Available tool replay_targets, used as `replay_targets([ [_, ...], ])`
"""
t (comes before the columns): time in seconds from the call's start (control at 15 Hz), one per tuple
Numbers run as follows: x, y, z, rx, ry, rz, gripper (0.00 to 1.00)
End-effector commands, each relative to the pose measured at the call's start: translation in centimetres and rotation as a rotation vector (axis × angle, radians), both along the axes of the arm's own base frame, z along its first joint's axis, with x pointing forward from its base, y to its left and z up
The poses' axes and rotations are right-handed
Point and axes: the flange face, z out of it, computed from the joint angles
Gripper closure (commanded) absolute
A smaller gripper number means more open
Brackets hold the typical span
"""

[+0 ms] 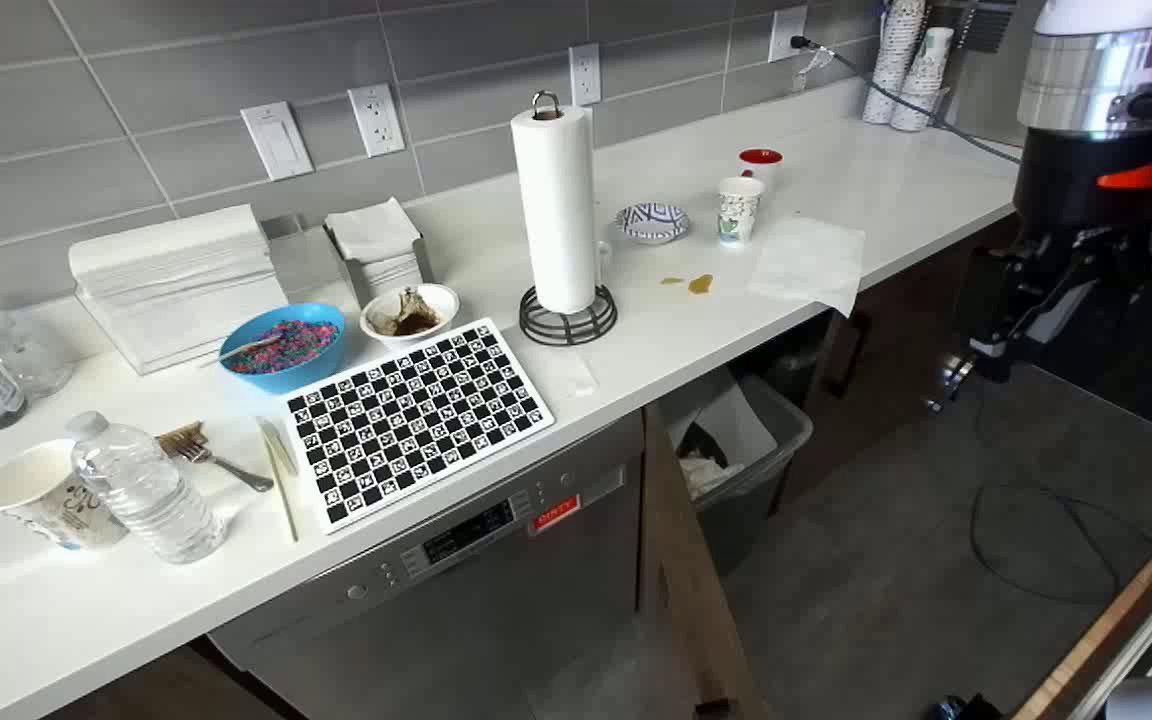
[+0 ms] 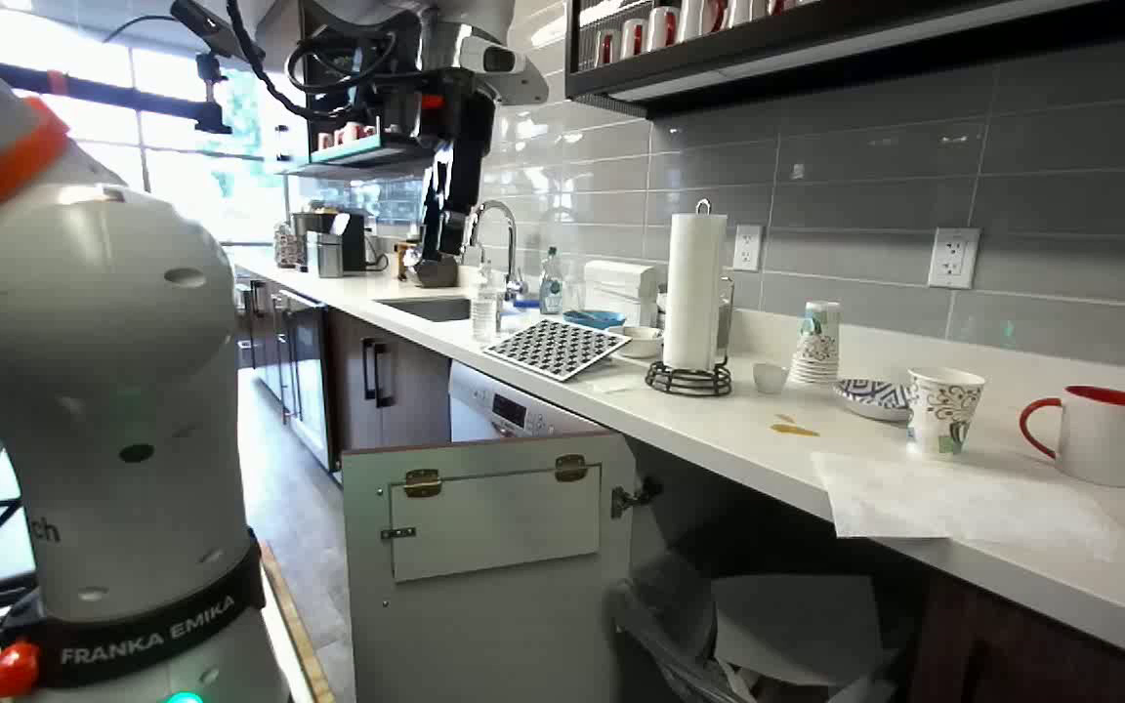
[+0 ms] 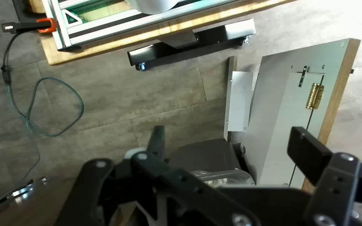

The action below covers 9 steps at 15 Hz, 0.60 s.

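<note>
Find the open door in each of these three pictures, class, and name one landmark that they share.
In an exterior view: the door reaches the bottom edge, just right of centre.
In an exterior view: the door is at the bottom, left of centre, inner face showing.
In the wrist view: the door is right of centre, partly behind the tool.
Shared landmark: the bin, near the door in all three.

On the tabletop (image 1: 671,330), you count three bowls (image 1: 288,376), one paper towel roll (image 1: 558,210), one checkerboard panel (image 1: 421,422), one capped water bottle (image 1: 151,490), one red-lined mug (image 2: 1107,439) and two amber spots (image 1: 701,284). Below tabletop level, you count one trash bin (image 1: 771,475) and one dishwasher (image 1: 496,590).
</note>
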Motion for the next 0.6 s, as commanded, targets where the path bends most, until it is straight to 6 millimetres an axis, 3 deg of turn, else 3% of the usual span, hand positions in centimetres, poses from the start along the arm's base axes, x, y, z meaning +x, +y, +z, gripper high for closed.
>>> replay_targets([
  [0.0,0.0,0.0,0.0,0.0,0.001,0.0,0.0],
  [0.47,0.0,0.0,0.0,0.0,0.001,0.0,0.0],
  [0.53,0.6,-1.4,-0.3,-0.014,-0.028,-0.074,0.0],
])
